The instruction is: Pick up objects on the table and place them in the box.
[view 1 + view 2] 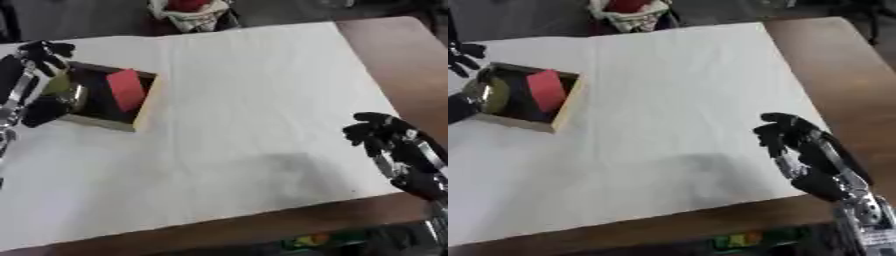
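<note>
White-covered worktop (pixel 254 100). My left hand (pixel 35 75) is near a yellowish item in box (pixel 144 107); looks light, rigid. Right hand (pixel 802 150) idle, fingers relaxed.

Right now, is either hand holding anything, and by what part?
Left hand is over the box, near a yellowish object in the box; whether it holds it, and by which part, cannot be told. Right hand holds nothing.

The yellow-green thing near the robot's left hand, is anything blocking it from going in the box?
Nothing visible does. The yellow-green thing lies in the open box, beside a red block already inside.
</note>
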### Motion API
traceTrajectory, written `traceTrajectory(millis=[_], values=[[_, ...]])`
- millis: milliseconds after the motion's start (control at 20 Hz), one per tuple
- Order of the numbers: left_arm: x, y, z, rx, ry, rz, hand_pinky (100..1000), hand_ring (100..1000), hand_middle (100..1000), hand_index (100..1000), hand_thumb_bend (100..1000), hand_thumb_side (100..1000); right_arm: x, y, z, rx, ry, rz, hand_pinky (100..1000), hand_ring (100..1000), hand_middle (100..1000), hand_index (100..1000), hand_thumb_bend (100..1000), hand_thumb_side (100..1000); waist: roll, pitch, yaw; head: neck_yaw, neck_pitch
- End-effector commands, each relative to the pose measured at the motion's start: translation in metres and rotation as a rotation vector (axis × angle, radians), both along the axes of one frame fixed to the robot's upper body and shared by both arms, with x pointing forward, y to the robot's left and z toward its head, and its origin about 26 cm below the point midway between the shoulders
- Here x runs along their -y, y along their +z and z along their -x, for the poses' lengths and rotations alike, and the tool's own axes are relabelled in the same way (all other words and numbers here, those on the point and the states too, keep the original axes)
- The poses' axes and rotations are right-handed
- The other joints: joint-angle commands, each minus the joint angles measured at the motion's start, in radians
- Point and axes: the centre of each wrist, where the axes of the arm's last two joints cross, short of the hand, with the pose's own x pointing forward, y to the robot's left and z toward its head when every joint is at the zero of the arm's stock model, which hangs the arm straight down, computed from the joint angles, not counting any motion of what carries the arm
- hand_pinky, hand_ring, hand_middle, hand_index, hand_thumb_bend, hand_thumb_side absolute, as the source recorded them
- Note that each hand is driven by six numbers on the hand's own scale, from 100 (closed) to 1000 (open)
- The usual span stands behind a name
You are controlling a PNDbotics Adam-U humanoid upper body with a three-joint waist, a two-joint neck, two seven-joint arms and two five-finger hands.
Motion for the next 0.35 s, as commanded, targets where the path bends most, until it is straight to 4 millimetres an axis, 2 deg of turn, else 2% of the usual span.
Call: traceTrajectory(millis=[50,250,350], values=[[0.016,0.001,0.013,0.067,-0.054,0.092,487,593,615,801,100,722,0.002,0.009,-0.002,0.031,-0.004,0.001,766,771,510,842,100,470,-0.003,-0.01,0.003,0.009,0.004],[0.036,-0.036,0.03,0.003,-0.073,0.257,484,592,613,798,100,795,0.001,0.009,-0.002,0.03,-0.003,-0.002,766,771,510,842,100,467,-0.004,-0.012,0.003,0.036,0.004],[0.045,-0.048,0.035,-0.038,-0.092,0.324,482,591,612,798,100,806,0.001,0.009,-0.002,0.029,-0.003,-0.002,766,771,510,841,100,470,-0.005,-0.012,0.006,0.049,0.005]])
